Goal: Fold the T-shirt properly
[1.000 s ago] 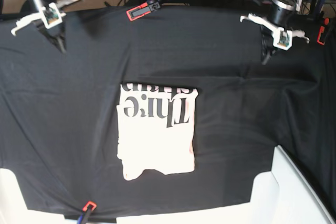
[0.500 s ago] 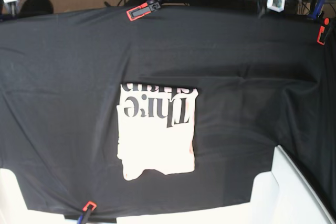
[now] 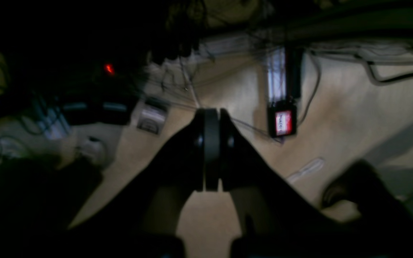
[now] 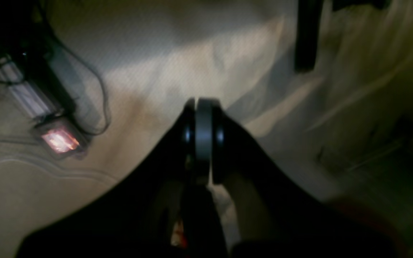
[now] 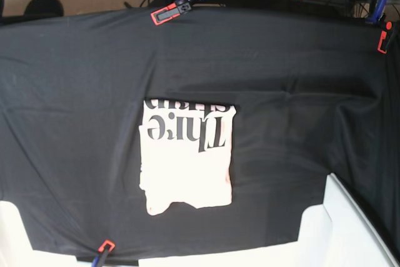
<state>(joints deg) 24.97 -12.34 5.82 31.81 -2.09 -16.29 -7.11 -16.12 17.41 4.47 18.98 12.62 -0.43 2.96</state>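
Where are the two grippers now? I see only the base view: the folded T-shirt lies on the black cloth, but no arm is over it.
Observer: The left gripper is shut, empty, over a tan floor with cables.
Operator: And the right one?
Observer: The right gripper is also shut and holds nothing.
Operator: Does either wrist camera show the T-shirt?
Observer: No, neither one shows it.

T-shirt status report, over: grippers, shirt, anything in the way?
Both grippers shut, left and right, holding nothing, off the table. T-shirt folded, lettering up, on the black cloth. Nothing on it.
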